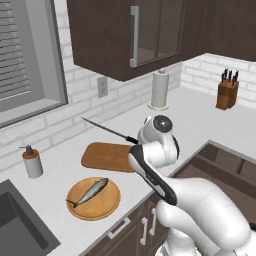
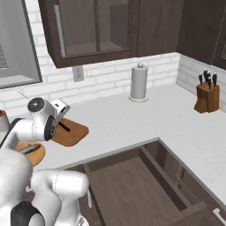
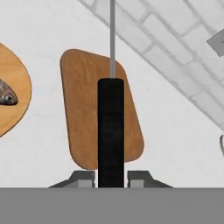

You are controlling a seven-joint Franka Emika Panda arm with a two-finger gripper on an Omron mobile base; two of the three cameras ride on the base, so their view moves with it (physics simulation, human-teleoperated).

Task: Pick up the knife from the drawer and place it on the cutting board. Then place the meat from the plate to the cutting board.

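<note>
Two jobs on the list, and we're partway through the first one. The claw (image 3: 111,178) is clamped tight on the dark handle of the knife (image 3: 111,131), with the grey blade sticking straight out ahead of it. In the left base view you can see the knife up in the air above the worktop (image 1: 200,120), blade pointing toward the brick wall, roughly over the back edge of the cutting board (image 1: 107,156). The hand view lines up nicely: the handle sits right over the middle of the board.

The drawer (image 2: 132,185) is pulled open at the front of the cabinets, and I can't spot anything lying in it. So the pick-up part looks done and this is the carry/place part, I'd say.

Next move, as far as I can judge: bring the hand down so the knife gets close to flat on the board, then let go. The knife looks pretty high and angled right now, so dropping it from here could make it bounce or slide off onto the worktop.

The meat (image 1: 89,192), a small grey fish, is on the plate (image 1: 107,205), which sits just beside the board on the side nearer the sink (image 1: 20,225). That's the second job, not started yet.
</note>
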